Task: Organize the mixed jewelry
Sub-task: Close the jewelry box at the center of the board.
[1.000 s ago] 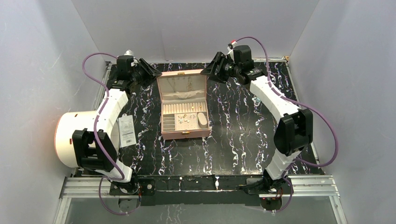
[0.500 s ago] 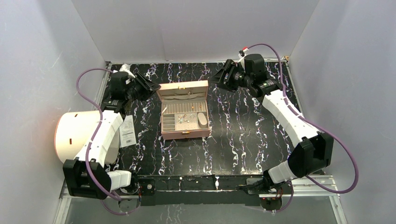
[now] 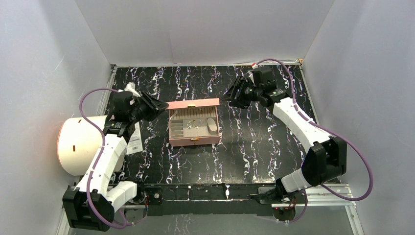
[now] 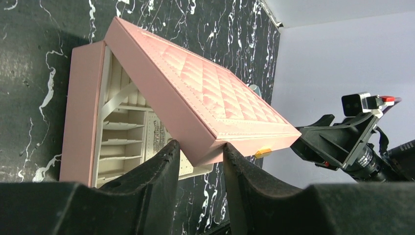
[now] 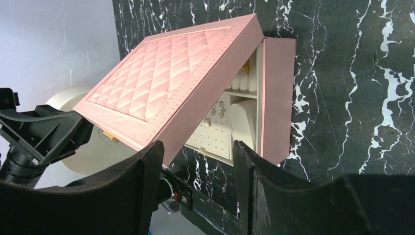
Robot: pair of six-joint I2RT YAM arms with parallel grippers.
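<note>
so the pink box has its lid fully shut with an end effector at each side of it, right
No, the lid is not fully shut: it stands tilted partway open over the pink box, as the left wrist view shows. The left end effector and right end effector are at each side of it.

We look into a booth of pale grey walls — three sides, evenly lit. Its tabletop is black, veined with white.

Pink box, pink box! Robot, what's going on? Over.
Left hand pinching lid corner, right hand open at other corner. Lid half down over jewelry in box. Nothing seen blocking it. Over.
</note>
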